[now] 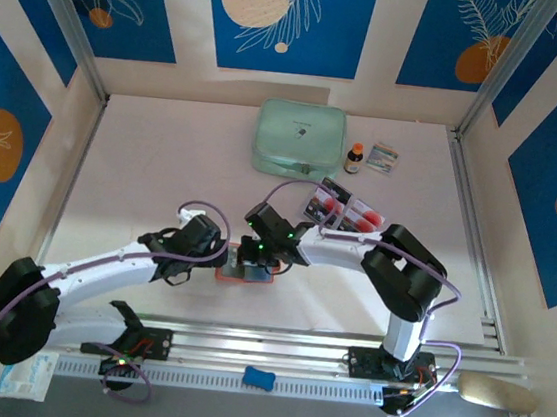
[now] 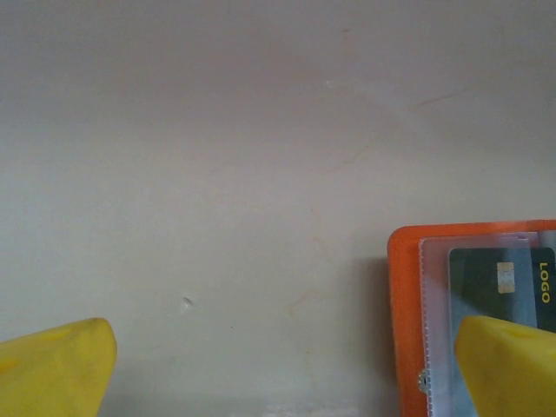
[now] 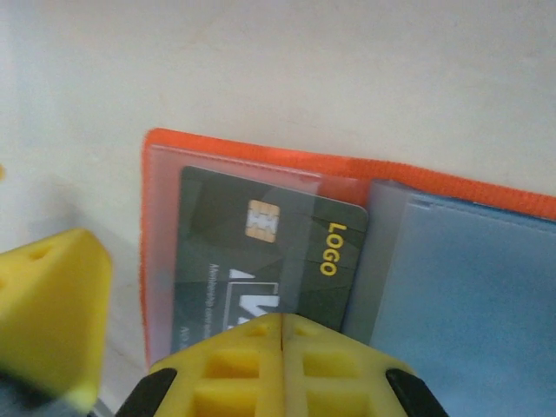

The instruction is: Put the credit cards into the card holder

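The orange card holder point(image 1: 243, 276) point(image 3: 261, 157) lies open on the table between the two grippers. A dark credit card point(image 3: 252, 252) point(image 2: 486, 278) with a chip and a yellow "LOGO" lies partly inside the holder's clear left sleeve. My right gripper point(image 3: 282, 323) point(image 1: 261, 259) is shut, its joined tips over the card's near edge, and the card is not between the fingers. My left gripper point(image 2: 285, 334) point(image 1: 214, 262) is open. One of its fingers point(image 2: 512, 365) hangs over the holder's left part, the other over bare table. More credit cards point(image 1: 346, 212) lie further back.
A mint-green zip case point(image 1: 299, 140), a small dark bottle point(image 1: 355, 158) and a printed packet point(image 1: 383, 159) stand at the back. The spare cards rest in a clear tray point(image 1: 370, 221). A small blue object point(image 1: 259, 376) lies on the near rail.
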### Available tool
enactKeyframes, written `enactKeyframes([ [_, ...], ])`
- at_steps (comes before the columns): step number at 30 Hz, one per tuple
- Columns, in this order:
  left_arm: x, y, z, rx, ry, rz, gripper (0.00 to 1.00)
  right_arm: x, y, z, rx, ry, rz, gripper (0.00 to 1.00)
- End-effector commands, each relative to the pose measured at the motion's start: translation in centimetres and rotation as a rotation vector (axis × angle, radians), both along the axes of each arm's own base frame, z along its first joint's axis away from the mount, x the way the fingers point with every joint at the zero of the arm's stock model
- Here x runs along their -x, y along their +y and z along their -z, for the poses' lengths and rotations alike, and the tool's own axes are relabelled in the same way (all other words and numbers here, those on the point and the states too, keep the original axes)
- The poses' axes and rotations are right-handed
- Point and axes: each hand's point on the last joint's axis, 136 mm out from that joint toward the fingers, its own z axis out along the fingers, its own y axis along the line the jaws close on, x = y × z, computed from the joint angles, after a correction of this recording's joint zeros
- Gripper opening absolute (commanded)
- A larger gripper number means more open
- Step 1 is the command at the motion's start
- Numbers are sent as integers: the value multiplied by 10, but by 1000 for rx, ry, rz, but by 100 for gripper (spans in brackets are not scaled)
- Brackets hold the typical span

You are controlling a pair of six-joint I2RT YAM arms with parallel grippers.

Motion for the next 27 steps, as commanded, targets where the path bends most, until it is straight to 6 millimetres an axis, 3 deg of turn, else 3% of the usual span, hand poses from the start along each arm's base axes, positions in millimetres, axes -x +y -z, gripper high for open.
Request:
enactKeyframes([
  [1, 2, 4, 2, -6, 19, -5, 100, 4, -5, -14, -20, -11, -20, 1],
  [14, 22, 18, 34, -3, 80, -70, 100, 4, -9, 5, 19, 7, -14, 1],
  [22, 23, 17, 45, -15, 108, -67, 100, 3, -6, 22, 57, 32, -27, 0],
  [27, 23, 17, 48, -20, 114, -63, 100, 7, 3, 23, 63, 40, -60, 0],
])
